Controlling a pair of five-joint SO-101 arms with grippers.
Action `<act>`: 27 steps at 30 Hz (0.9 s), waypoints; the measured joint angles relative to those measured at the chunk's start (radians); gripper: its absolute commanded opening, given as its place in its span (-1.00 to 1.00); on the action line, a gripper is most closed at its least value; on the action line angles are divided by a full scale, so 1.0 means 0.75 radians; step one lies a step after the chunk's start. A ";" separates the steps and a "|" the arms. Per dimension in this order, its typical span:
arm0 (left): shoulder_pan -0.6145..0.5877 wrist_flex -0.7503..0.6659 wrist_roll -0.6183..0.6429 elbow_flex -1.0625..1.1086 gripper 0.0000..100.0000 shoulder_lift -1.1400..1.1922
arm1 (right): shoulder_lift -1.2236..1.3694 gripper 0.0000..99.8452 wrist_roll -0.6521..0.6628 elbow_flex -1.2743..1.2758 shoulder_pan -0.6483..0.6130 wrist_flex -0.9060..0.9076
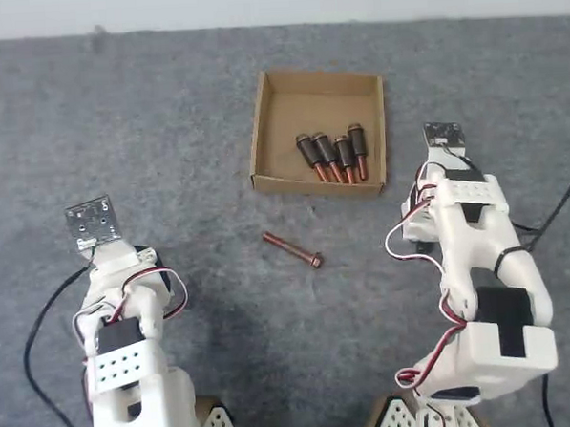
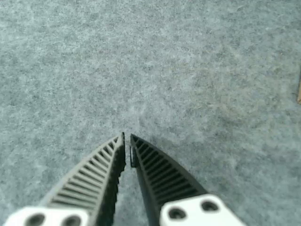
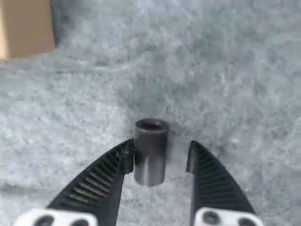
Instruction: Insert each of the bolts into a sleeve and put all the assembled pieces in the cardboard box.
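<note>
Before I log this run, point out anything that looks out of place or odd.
Nothing is damaged or spilled. One bare bolt lies alone on the grey carpet, outside the cardboard box, without a sleeve. A loose sleeve stands upright between the open fingers of the right tool.

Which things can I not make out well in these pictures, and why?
1. Left wrist view: brown sliver, cut off by the picture's edge; unidentifiable.
2. Right wrist view: cardboard box, cut off by the edge; inside hidden.
3. High view: assembled pieces, too small to judge how well each is joined.
</note>
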 measured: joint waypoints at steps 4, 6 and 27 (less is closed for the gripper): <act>0.000 0.000 0.000 0.000 -0.97 0.000 | 0.000 -0.76 0.059 0.000 -0.002 0.014; 0.000 0.000 0.000 0.000 -0.97 0.000 | 0.000 -0.76 0.100 0.000 -0.002 0.055; 0.000 0.000 0.000 0.000 -0.97 0.000 | -0.023 -0.77 0.217 0.000 -0.041 0.025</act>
